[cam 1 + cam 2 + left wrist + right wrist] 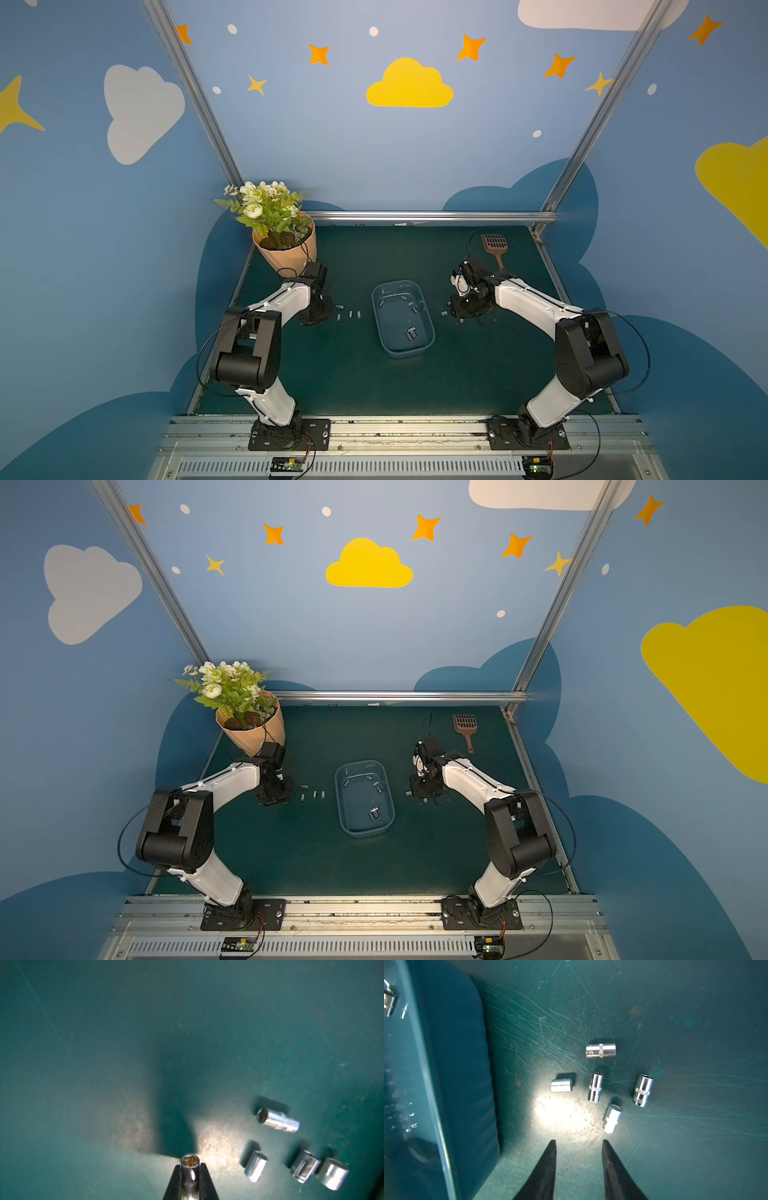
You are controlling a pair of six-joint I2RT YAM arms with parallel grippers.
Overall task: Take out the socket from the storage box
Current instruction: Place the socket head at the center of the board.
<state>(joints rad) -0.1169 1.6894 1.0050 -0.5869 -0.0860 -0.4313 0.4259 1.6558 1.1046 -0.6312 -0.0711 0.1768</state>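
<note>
Closest in, at the bottom edge of the left wrist view, a short chrome hex socket (pixel 190 1164) sits clamped between my left fingers (pixel 174 1185), low over the surface, I judge to be laid by the four loose sockets (pixel 278 1121) at lower right. My right fingers (pixel 547 1169) stand apart and empty over five more sockets (pixel 595 1086), beside the see-through bluish plastic storage box (pixel 403 353) mid-frame in both top views, which holds a few sockets (pixel 411 333) left to fetch. The scratched dark green surface (pixel 353 386) sits within blue walls painted with clouds and stars, peach flowerpot (pixel 286 257) upper left.
</note>
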